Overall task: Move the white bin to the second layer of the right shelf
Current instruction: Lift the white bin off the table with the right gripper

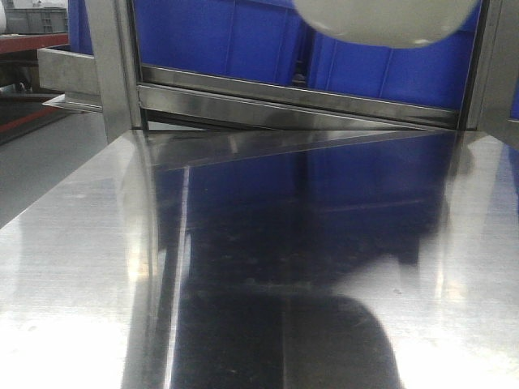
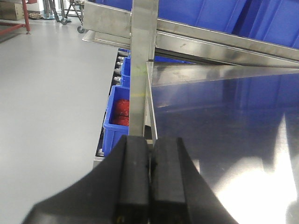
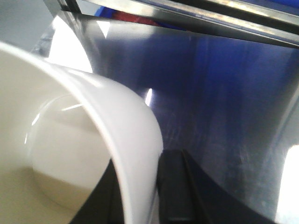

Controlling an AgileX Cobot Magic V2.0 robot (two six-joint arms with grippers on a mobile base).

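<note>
At far left, the left gripper (image 2: 150, 186) is idling with its black pads pressed together on nothing. It is hovering by the left edge of the steel table (image 1: 81, 284), facing an upright steel post (image 2: 142, 70), and is apparently being kept out of the way of a one-armed carry. Across the middle, the table's mirror-bright top is reflecting the blue crates (image 1: 227, 40) sitting behind the sloping steel rails (image 1: 284, 97) at the back. At upper right, the white bin (image 1: 385, 20) is hanging in the air above the table, with only its rounded base entering the front view. The right gripper (image 3: 140, 196) is pinching the bin's wall at the rim, one finger inside and one outside. That hold suits a tub without handles, and it is leaving the mouth turned toward the wrist camera; the inside is looking empty. The right shelf second layer is not showing in any view, so the bin is judged lifted but not yet delivered.
</note>
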